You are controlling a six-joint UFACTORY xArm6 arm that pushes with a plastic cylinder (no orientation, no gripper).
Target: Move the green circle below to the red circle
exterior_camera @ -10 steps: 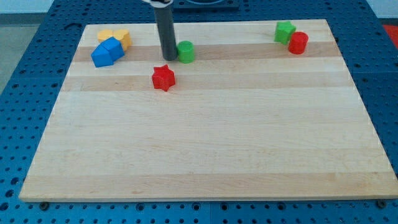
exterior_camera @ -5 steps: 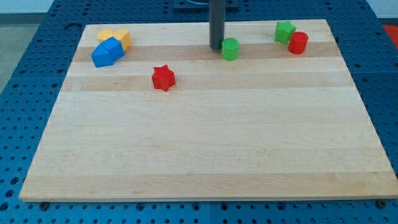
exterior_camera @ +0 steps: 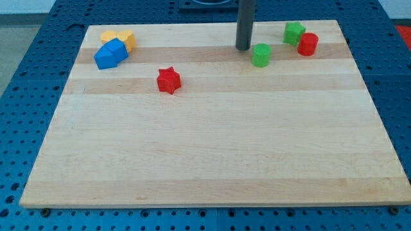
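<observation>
The green circle [exterior_camera: 261, 55] is a small green cylinder near the view's top, right of centre. The red circle [exterior_camera: 307, 44] is a red cylinder at the top right, to the right of the green circle and slightly higher. My tip [exterior_camera: 243, 48] is the lower end of the dark rod, just left of the green circle and slightly above it, close to it with a thin gap showing.
A green block [exterior_camera: 294, 32] touches the red circle's upper left. A red star [exterior_camera: 169, 80] lies left of centre. A blue block [exterior_camera: 110, 54] and an orange block [exterior_camera: 119, 38] cluster at the top left. The wooden board [exterior_camera: 212, 154] sits on a blue perforated table.
The green circle has slid to the right along the top of the board, toward the red circle. My tip has moved right behind it.
</observation>
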